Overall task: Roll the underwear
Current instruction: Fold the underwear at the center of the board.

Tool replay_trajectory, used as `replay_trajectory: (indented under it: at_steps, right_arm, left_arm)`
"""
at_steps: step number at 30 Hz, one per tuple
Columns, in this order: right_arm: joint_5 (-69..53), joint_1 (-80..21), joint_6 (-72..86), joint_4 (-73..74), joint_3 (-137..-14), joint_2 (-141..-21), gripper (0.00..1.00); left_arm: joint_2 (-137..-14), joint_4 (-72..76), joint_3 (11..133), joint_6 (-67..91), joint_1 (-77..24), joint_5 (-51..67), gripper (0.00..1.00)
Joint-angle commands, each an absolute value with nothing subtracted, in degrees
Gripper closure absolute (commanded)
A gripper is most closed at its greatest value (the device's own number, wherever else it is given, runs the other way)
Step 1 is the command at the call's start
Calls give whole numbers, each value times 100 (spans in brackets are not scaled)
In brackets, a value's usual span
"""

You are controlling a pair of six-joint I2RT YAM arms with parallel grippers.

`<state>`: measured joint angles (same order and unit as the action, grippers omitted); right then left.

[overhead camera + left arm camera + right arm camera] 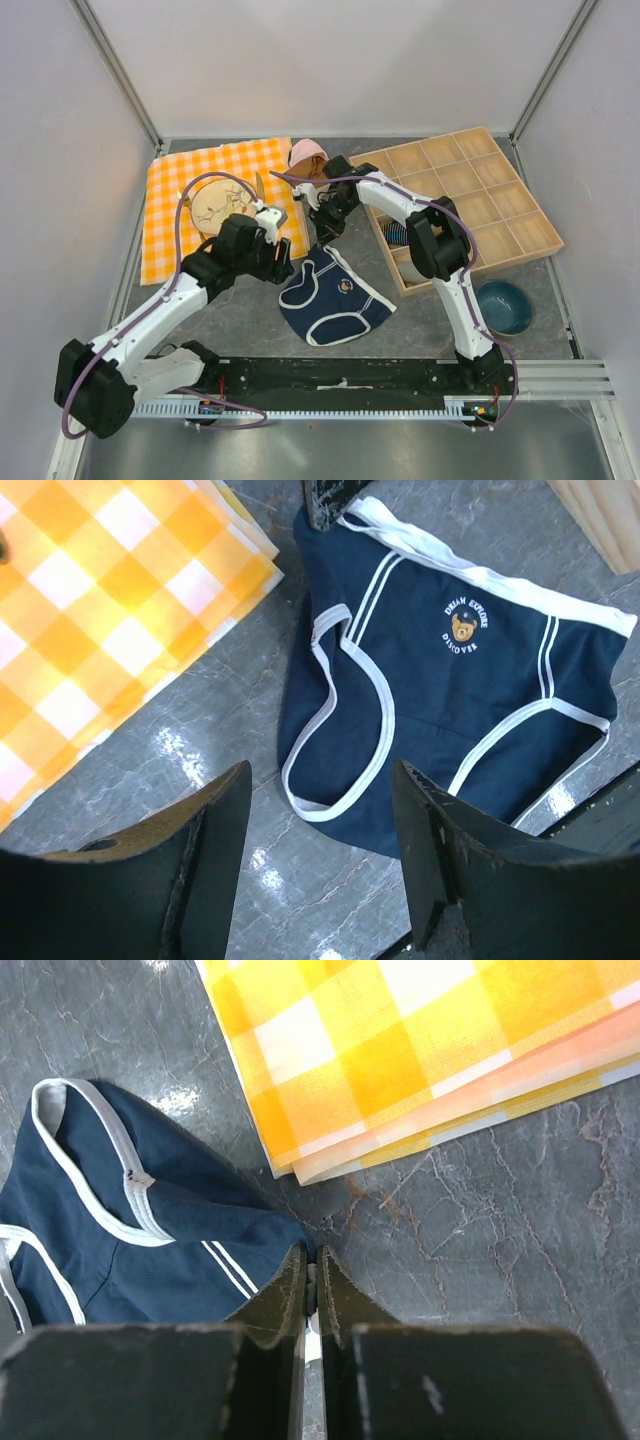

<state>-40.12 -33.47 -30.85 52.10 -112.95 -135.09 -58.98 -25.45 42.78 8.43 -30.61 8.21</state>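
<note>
Right gripper (312,1257) clamped on a waistband corner of the underwear (335,295), left gripper (320,778) spread wide near its leg opening, garment flat on the table (250,322) beside the checked cloth (228,160); looks like straightening before the roll, calls next for turning one edge over.

Underwear (440,700): soft navy cloth, matt, white trim. Checked cloth (100,630): woven, matt. Table (480,1220): grey stone-look top, smooth, glossy glints. Tray (500,190): pale bare wood, matt. Bowl (503,306): blue, glossy. Left gripper fingers (215,850): black, matt, scuffed.
</note>
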Motion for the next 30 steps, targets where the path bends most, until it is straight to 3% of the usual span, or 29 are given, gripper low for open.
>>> replay_trajectory:
  at_steps: [1, 9, 30]
  right_arm:
    - [-4254, -3349, -3067, 4966, -11365, -13263, 92]
    - [-4587, -3234, -3190, 4825, -11083, -13052, 96]
    - [-4913, -3076, -3296, 4834, -10916, -13069, 97]
  left_arm:
    - [-6336, -2224, 4403, 615, -3059, 1230, 36]
    - [-7329, -2118, 4702, 396, -3067, 1477, 37]
    - [-7866, -1556, 5132, 712, -2892, 1872, 36]
